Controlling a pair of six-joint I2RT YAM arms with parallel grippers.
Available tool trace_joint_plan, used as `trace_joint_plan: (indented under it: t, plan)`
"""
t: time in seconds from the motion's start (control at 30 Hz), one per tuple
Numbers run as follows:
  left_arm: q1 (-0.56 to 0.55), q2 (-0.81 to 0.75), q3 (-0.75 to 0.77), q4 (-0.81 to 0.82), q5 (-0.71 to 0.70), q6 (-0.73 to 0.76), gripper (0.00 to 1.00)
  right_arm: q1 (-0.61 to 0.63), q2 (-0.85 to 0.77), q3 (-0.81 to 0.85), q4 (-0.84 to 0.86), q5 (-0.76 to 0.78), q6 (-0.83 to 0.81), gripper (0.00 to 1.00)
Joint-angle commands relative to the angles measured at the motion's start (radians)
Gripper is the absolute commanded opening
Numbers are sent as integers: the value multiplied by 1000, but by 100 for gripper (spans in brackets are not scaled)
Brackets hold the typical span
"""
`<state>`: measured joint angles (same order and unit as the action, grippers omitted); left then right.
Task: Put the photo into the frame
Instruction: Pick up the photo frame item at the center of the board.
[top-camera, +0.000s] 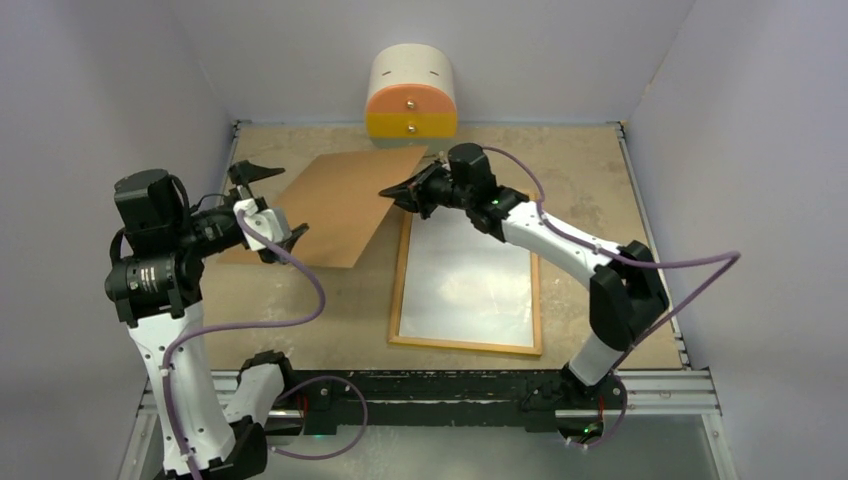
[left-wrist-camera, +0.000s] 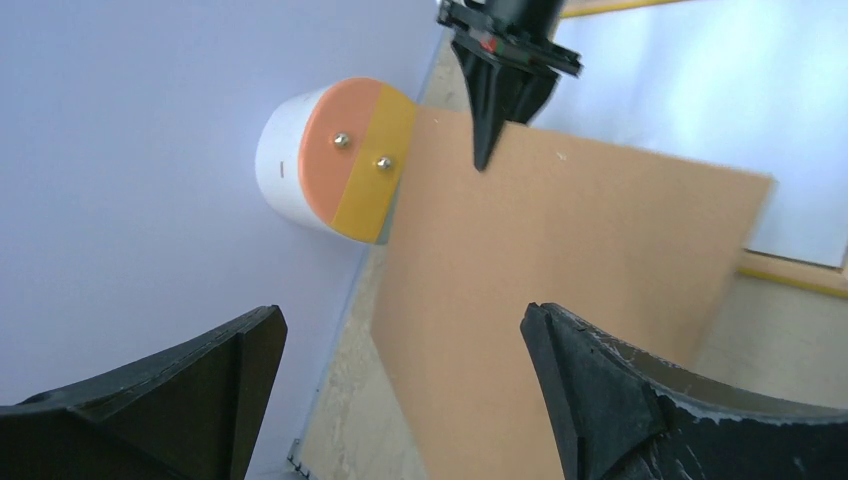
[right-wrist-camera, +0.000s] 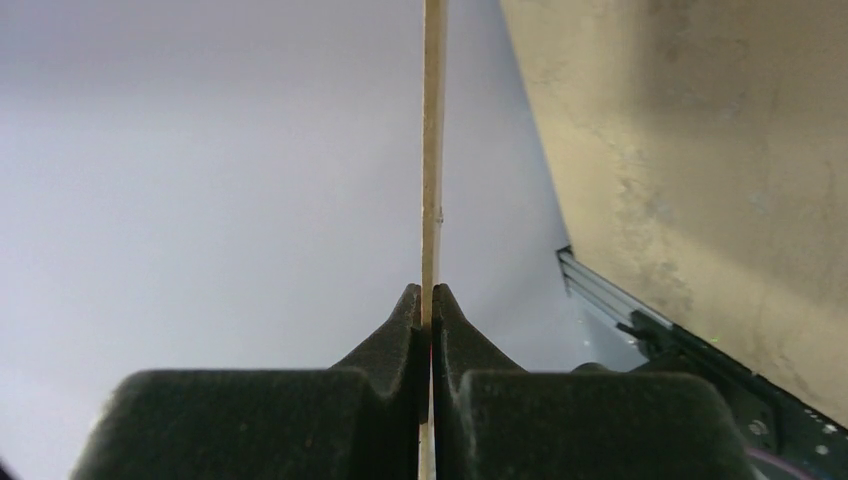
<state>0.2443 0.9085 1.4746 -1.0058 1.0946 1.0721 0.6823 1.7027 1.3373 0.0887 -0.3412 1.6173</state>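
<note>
The right claw (top-camera: 390, 190) is clamped hard on the thin flat brown backing board (top-camera: 335, 205). The right wrist view shows both fingers pressed shut on the board's bare edge, nothing but a sliver between them. It grips one edge only, near its middle, at about 3 o'clock on the board, and the rest of the sheet hangs out tilted toward 9 o'clock.

The left claw (top-camera: 268, 205) stands wide open with nothing in it, just off the board's 9 o'clock edge.

The thin rectangular frame (top-camera: 397, 280) lies flat on the worn tan table (top-camera: 580, 170), wood-coloured back up, at about 4 o'clock from the table's centre. A white sheet (top-camera: 465, 275) fills its opening. I read that as the photo lying face down, seated or nearly so, though its picture side is hidden.

At 12 o'clock sits a white rounded drawer unit with orange and yellow fronts (top-camera: 412, 95), well clear.

Now the danger. A mid-edge pinch on a wide board invites it to swivel or slip out. If it drops, its near corner, right beside the frame's 9 o'clock rail, could knock the frame or skew the sheet inside. The open left fingers are also close enough to bump that hanging edge.
</note>
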Motion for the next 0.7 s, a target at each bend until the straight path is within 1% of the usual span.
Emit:
trace_joint_plan:
  t: [0.0,0.07,0.13,0.27,0.43,0.47,0.53,0.6,0.67]
  plan:
    - [-4,54,115,-408,80,342,98,-30,-129,-69,245,-62,168,0]
    - [-15,47,113,-426,51,335,97,-33,-140,-89,264,-61,186,0]
    - [-42,22,90,-426,13,365,97,-33,-141,-99,276,-57,199,0]
    - [-46,-3,56,-427,27,377,95,-33,-130,-92,322,-25,225,0]
    - [-49,-23,-31,-426,35,438,91,-29,-122,-56,304,10,242,0]
    - [-48,-24,-49,-425,29,456,89,-28,-119,-52,309,14,246,0]
    - [-48,-25,-80,-418,11,501,80,-19,-112,-34,289,23,241,0]
    - [-49,-26,-101,-364,2,477,74,-5,-102,-20,270,34,236,0]
    - [-47,-35,-123,-304,5,446,71,8,-87,-19,278,37,245,0]
